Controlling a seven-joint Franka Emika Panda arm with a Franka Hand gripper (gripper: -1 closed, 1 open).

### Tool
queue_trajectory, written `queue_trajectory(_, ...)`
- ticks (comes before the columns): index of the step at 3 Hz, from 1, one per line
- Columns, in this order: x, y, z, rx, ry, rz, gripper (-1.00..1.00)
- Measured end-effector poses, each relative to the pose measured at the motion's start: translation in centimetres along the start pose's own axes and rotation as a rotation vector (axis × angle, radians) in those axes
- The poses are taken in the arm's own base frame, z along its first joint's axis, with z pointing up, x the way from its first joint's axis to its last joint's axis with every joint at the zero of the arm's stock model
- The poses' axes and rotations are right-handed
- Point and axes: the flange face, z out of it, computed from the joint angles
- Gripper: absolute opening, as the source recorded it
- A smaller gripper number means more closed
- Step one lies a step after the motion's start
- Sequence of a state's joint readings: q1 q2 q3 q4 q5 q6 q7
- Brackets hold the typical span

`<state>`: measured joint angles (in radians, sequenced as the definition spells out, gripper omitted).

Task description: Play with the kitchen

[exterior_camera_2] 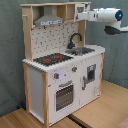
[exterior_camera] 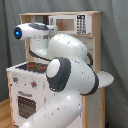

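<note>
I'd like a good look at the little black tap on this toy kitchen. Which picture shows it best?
The second exterior view. There the black tap stands in the open, curving over the grey sink, to the second exterior view's right of the hob. In the first exterior view the robot arm fills the middle and hides most of the tap.

— What fills the near side?
— The white arm (exterior_camera: 70,80), covering much of the kitchen (exterior_camera: 90,30).
— And on the left?
— The red-ringed hob (exterior_camera: 34,66), with the oven door (exterior_camera: 25,106) below it.
</note>
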<state>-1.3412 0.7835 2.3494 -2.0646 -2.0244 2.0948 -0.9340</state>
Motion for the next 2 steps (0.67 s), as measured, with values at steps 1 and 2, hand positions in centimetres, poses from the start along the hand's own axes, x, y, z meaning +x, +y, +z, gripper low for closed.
queue_trajectory(1, 0.5, 0.9, -1.8, 0.013, -0.037, -0.031, 1.00)
queue_trajectory(2, -0.4, 3.3, -4.0, -0.030, -0.125, -0.061, 1.00)
